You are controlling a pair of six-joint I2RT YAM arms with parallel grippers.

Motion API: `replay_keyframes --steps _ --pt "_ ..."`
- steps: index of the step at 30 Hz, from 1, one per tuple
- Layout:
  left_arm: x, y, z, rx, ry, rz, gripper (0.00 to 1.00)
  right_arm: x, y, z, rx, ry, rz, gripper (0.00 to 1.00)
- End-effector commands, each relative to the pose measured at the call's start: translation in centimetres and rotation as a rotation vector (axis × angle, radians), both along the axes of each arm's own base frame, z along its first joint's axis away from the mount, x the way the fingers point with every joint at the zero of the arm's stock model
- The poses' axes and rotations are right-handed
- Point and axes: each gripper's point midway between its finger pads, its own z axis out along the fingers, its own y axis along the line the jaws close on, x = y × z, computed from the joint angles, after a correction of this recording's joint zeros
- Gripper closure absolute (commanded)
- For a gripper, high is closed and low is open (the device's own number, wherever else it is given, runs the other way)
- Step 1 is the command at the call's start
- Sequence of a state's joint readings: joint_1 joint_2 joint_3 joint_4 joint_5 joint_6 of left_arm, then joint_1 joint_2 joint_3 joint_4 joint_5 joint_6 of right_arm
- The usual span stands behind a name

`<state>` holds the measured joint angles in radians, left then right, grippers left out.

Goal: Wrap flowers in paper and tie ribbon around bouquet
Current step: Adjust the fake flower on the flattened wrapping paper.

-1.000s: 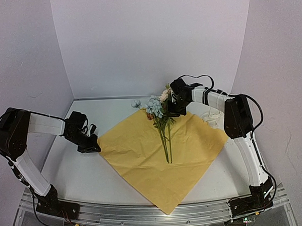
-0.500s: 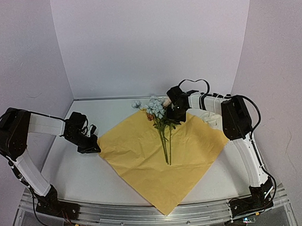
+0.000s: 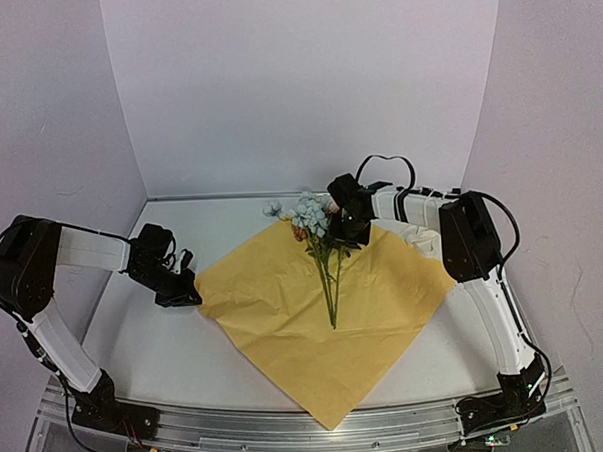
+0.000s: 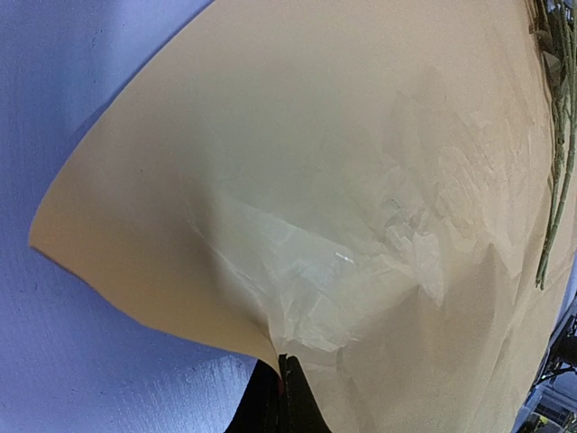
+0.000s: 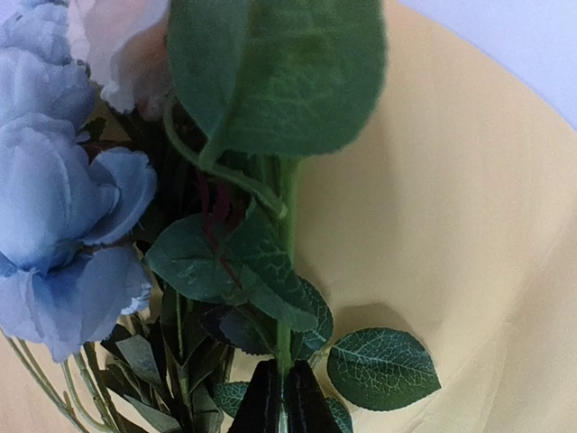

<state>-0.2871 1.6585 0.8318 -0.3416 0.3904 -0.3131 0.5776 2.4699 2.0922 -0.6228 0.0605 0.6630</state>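
On paper (image 3: 285,307), flowers (image 3: 311,221) pinched in right claw (image 5: 282,406).

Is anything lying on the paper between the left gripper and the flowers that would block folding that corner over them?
Nothing visible does. The left gripper pinches the left corner of the paper, and the sheet is bare from there to the flowers. The right gripper holds the stems from the far right side.

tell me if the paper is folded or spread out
Spread out: the paper lies open as a diamond under the flowers, nothing wrapped over them.
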Motion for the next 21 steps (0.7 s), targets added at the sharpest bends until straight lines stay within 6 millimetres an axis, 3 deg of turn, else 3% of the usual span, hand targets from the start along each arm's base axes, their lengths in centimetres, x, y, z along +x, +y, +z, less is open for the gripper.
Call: replay_keyframes --steps 1,19,21 --pt "0.9 -0.6 1.3 -0.024 -0.040 -0.017 1.00 1.0 0.6 4.8 0.040 -0.100 -0.061 1.00" --pt "1.0 -0.6 1.6 -0.025 -0.049 -0.011 1.00 -1.5 2.6 5.8 0.045 -0.090 -0.011 1.00" --pt "1.0 -0.5 1.6 -0.020 -0.051 -0.008 1.00 -1.7 2.3 6.1 0.043 -0.088 -0.013 0.92"
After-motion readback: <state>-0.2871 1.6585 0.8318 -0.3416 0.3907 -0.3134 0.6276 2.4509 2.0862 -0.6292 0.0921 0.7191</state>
